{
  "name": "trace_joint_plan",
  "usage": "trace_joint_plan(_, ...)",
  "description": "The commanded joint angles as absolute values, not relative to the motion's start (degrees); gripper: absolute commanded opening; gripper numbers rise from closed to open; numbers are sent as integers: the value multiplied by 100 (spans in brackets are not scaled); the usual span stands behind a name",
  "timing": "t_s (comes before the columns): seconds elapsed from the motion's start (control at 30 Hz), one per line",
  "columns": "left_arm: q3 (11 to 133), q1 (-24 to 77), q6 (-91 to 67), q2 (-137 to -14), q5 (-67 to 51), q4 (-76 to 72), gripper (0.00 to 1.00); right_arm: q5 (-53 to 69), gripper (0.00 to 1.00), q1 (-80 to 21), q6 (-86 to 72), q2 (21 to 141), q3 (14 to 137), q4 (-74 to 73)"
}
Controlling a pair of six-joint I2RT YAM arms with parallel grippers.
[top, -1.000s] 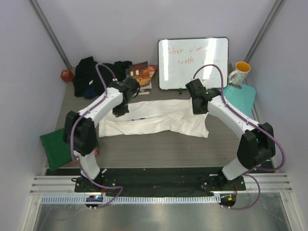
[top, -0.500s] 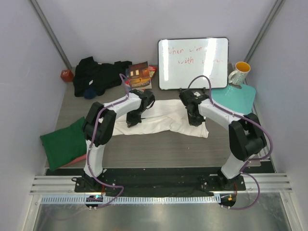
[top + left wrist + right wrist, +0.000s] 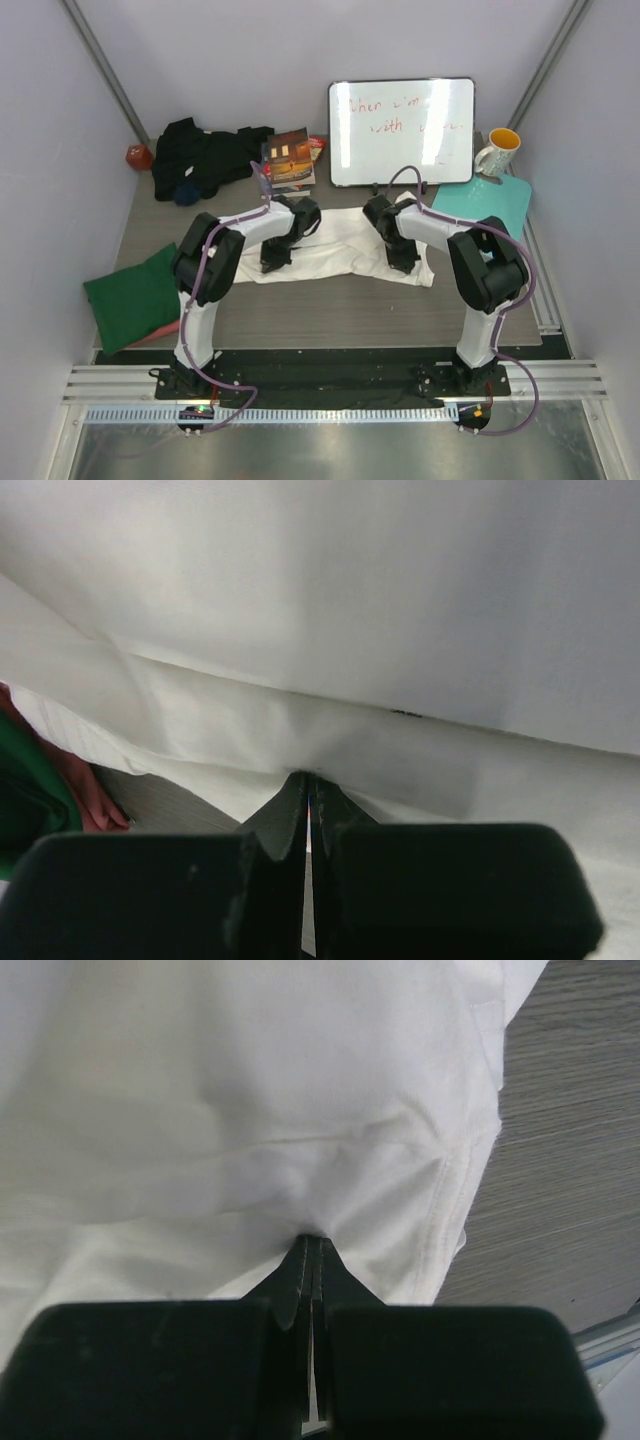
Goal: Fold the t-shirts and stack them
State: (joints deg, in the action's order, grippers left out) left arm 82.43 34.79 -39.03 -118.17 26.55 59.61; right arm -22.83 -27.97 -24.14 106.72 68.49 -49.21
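White t-shirt [image 3: 340, 248]: lies flat across the middle of the bench [image 3: 330, 310], doubled over into a wide band with layered edges. A sleeve and stitched hem show at its right end, and the cloth is puckered to a small peak at two spots toward its near edge (one tiny black mark shows along a fold in the left wrist view). Black t-shirt [image 3: 200, 158]: unfolded, a crumpled heap at the far left of the bench. Dark green t-shirt [image 3: 130, 295]: a rough pad at the near left edge, with a sliver of salmon pink t-shirt [image 3: 88, 795] showing just beside it, mostly hidden.
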Motion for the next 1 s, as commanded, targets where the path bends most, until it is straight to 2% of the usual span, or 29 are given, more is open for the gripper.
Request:
trace_joint_plan(0.0, 7884, 3402, -4096, -11944, 2426, 5608, 0, -2215, 1, -2611, -2663, 10925, 6891, -4895)
trace_joint_plan(0.3, 7611, 3032, -4043, -11892, 2320, 5502, 0, -1925, 1, -2066, -2505, 10758, 6724, -4834)
trace_joint_plan(0.63, 7673, 3015, -3876, -11857, 2127, 5423, 1, -2065, 2, -2004, -2619, 10574, 6496, -4869)
trace_joint_plan(0.7, 7655, 3015, -3841, -11699, 1987, 5344, 12, -2197, 6, -2004, -2707, 10399, 6469, -4922)
trace_joint_plan(0.77, 7655, 3015, -3780, -11567, 1890, 5230, 18, -2232, 8, -2004, -2733, 10231, 6442, -4939)
trace_joint_plan(0.97, 7831, 3015, -3709, -11022, 1731, 5238, 21, -2346, 8, -2004, -2821, 9318, 6688, -5036)
